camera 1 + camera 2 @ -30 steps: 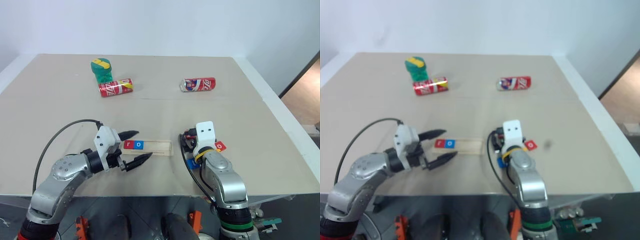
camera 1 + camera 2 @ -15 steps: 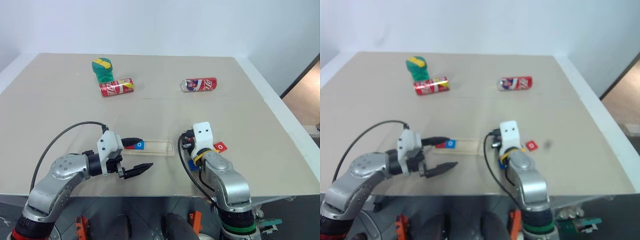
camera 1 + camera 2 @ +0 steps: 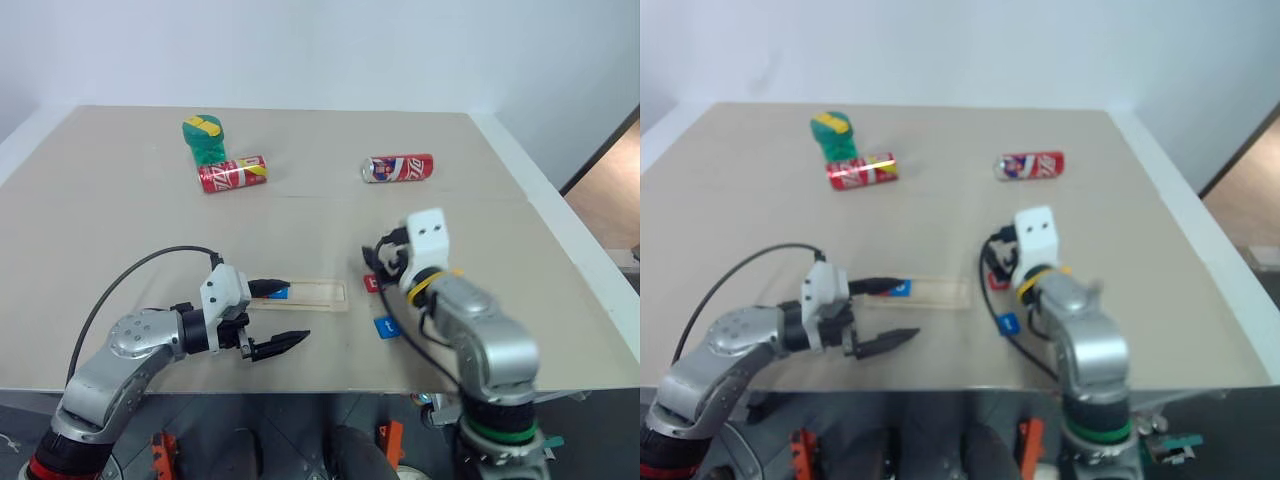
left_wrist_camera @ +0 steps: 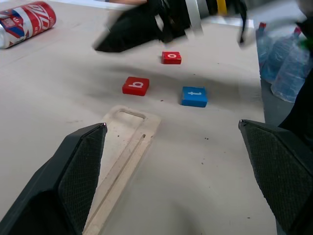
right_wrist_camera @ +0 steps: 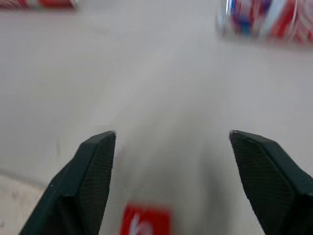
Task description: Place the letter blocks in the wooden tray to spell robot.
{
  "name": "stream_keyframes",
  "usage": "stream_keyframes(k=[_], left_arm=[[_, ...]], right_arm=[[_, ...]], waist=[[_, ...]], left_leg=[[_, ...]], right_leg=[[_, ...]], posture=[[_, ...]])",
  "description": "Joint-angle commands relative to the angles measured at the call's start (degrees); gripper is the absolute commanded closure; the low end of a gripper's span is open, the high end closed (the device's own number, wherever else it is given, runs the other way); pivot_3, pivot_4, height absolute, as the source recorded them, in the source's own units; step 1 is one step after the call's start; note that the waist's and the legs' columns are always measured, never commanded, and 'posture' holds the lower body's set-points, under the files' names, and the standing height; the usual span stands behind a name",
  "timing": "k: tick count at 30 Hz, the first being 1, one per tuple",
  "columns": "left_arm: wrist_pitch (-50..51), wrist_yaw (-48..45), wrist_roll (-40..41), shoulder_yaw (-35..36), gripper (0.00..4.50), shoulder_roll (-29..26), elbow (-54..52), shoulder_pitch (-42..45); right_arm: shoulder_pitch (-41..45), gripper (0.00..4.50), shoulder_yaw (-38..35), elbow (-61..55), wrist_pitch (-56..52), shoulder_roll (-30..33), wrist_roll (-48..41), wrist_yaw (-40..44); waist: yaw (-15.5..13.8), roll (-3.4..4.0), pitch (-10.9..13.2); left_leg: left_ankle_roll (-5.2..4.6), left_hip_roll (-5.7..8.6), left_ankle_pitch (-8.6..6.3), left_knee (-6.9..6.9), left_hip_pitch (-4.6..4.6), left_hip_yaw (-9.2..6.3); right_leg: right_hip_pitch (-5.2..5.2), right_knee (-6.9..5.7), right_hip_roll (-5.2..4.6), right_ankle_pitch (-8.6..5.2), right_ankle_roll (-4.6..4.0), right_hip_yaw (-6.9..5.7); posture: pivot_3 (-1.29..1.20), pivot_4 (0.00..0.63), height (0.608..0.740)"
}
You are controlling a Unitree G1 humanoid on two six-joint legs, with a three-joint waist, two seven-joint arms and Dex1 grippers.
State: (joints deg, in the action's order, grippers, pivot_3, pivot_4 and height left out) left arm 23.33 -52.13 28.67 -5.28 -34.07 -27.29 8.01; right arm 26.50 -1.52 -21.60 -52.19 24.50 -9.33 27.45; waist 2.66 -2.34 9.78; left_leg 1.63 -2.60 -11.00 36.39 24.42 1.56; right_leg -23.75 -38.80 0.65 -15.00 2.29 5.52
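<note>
red square tile lettered "b" (image 4: 135,85), blue square tile lettered "t" (image 4: 194,96), red tile lettered "o" (image 4: 171,57), lower centre left gripper (image 3: 279,315) level, fingers apart, right gripper (image 5: 171,181) fingers apart, empty

Beige table (image 3: 120,230). Lying on it: wooden tray (image 3: 318,294) near front edge; red b block (image 4: 136,85), blue t block (image 4: 194,96), red o block (image 4: 171,58) just beyond tray's right end; two red cans (image 3: 232,174) (image 3: 398,168) on their sides and a green container (image 3: 203,139) at far side.

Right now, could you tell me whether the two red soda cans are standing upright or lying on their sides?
Both lie on their sides: the left can beside the green container, the right can alone.
</note>
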Motion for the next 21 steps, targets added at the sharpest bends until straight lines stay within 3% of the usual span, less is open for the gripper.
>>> stream_keyframes(k=[1,5,9,16,17,21], left_arm=[[-3.0,-2.8,-0.8,-1.5,0.00,-0.1,0.5,1.9],[-3.8,-4.1,-1.3,-1.9,0.00,-0.5,1.4,2.4],[-3.6,-3.2,-1.2,-1.7,0.00,-0.1,1.0,1.8],[-2.7,-0.2,-1.2,-0.8,0.00,-0.2,-1.1,-0.1],[-2.6,0.2,-1.1,-0.6,0.00,-0.3,-1.4,-0.5],[-1.7,1.8,-0.6,-0.1,0.00,-0.3,-2.3,-1.4]], right_arm=[[2.0,0.63,1.7,15.8,20.4,11.4,-3.9,25.5],[7.7,0.63,6.7,32.4,36.3,15.4,-3.6,43.2],[13.7,0.63,10.1,47.0,49.2,13.5,-0.7,49.9],[18.3,0.63,12.9,59.6,57.7,9.4,2.2,53.9],[18.0,0.87,13.1,60.4,58.5,9.1,2.5,54.0],[16.2,0.87,13.1,62.2,60.2,8.0,4.3,51.1]], waist=[[0.0,0.06,0.1],[0.9,0.12,0.1],[1.4,0.36,0.3],[1.4,0.39,0.3],[1.4,0.39,0.3],[1.4,0.40,0.3]], left_leg=[[-0.07,0.03,-0.03,0.00,-0.06,0.00],[-0.48,-0.11,-0.28,-0.02,-0.20,0.08],[-0.54,-0.18,-0.32,-0.06,-0.20,-0.01],[-0.52,-0.06,-0.31,-0.01,-0.18,-0.01],[-0.52,-0.04,-0.31,0.00,-0.17,-0.01],[-0.50,-0.03,-0.30,0.07,-0.17,0.02]], right_leg=[[0.13,0.14,-0.03,-0.11,-0.18,-0.04],[0.31,0.41,0.12,0.06,0.00,0.04],[0.31,0.39,0.24,0.04,-0.02,0.06],[0.36,0.36,0.06,0.24,-0.27,0.06],[0.37,0.36,0.03,0.24,-0.25,0.08],[0.40,0.36,-0.04,0.29,-0.18,0.11]], posture=[[0.00,0.150,0.740],[0.00,0.150,0.740],[0.00,0.150,0.740],[0.00,0.150,0.740],[0.00,0.150,0.740],[0.00,0.150,0.740]])
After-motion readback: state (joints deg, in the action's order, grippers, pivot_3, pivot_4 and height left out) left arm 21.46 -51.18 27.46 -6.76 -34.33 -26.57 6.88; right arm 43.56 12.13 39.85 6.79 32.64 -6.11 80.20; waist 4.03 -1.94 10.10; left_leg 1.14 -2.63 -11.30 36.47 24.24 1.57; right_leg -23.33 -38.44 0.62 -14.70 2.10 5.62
